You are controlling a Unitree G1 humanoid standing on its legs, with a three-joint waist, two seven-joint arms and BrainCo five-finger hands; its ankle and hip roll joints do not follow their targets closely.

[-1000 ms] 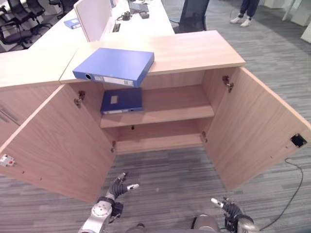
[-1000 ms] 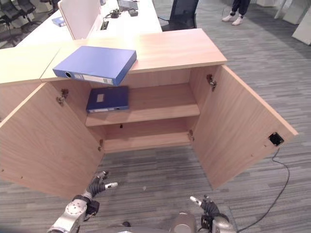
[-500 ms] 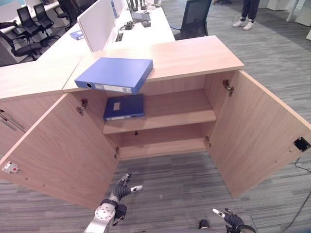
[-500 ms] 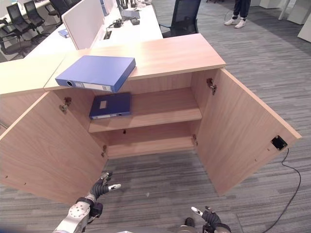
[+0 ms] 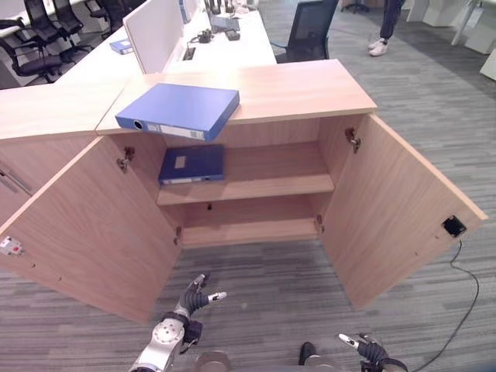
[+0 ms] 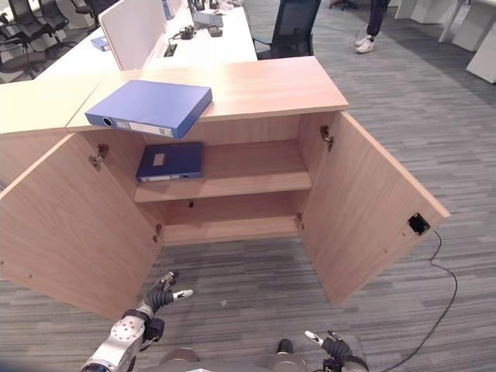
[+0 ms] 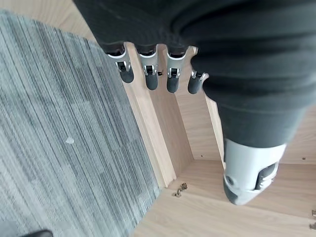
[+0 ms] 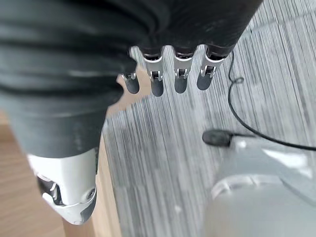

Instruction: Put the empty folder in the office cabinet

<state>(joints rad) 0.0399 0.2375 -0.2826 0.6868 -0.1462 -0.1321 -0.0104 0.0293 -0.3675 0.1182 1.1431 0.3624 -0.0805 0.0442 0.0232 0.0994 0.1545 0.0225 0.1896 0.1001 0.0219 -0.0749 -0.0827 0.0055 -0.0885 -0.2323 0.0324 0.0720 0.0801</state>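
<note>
We saw the office cabinet (image 5: 256,170) standing with both doors swung wide, the left door (image 5: 85,225) and the right door (image 5: 395,209) angled out over the grey carpet (image 5: 263,279). The blue folder (image 5: 180,110) lay flat on the cabinet's top surface (image 5: 302,85), at its left front, with one corner jutting past the front edge. A second, darker blue folder (image 5: 192,164) lay flat on the left part of the upper shelf (image 5: 271,167), directly below the first. The lower shelf (image 5: 248,229) carried nothing we could make out.

Our left hand (image 5: 194,293) hung low over the carpet in front of the left door, fingers (image 7: 148,74) straight and relaxed, holding nothing. Our right hand (image 6: 329,342) was low too, before the right door, its fingers (image 8: 180,79) likewise loose and empty. Both hands were well apart from the folder. Behind the cabinet stood white desks (image 5: 225,46), office chairs (image 5: 310,27) and a person's legs (image 5: 384,27) at the far right.
</note>
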